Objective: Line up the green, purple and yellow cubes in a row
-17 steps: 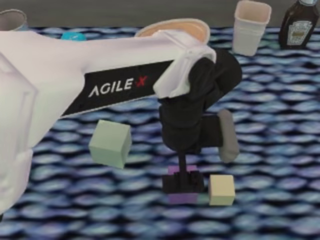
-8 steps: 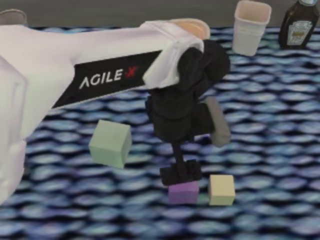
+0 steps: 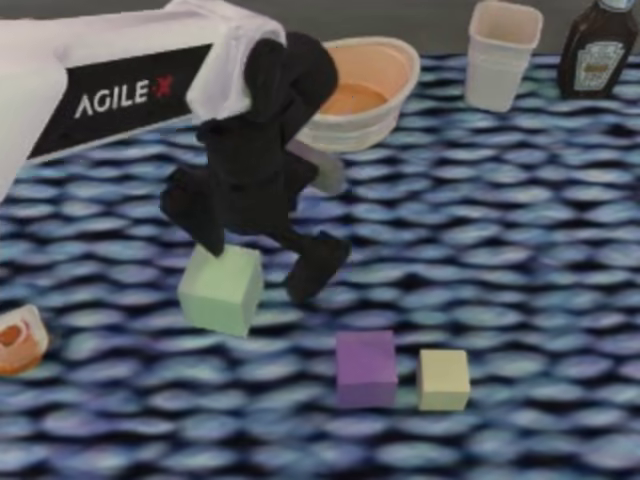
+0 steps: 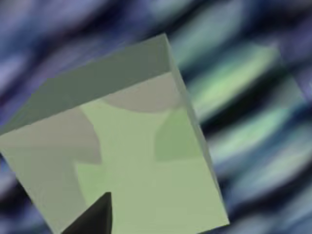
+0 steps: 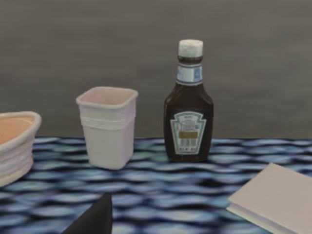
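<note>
Two cubes now uncovered; left tool point(image 3: 262, 262) moved over green cube point(image 3: 222, 290).

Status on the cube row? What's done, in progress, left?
Done: purple cube and yellow cube sit side by side near the table's front. In hand: left gripper is over the green cube, not visibly gripping. Left: bring green into line beside purple. Right arm is out of the top view.
</note>
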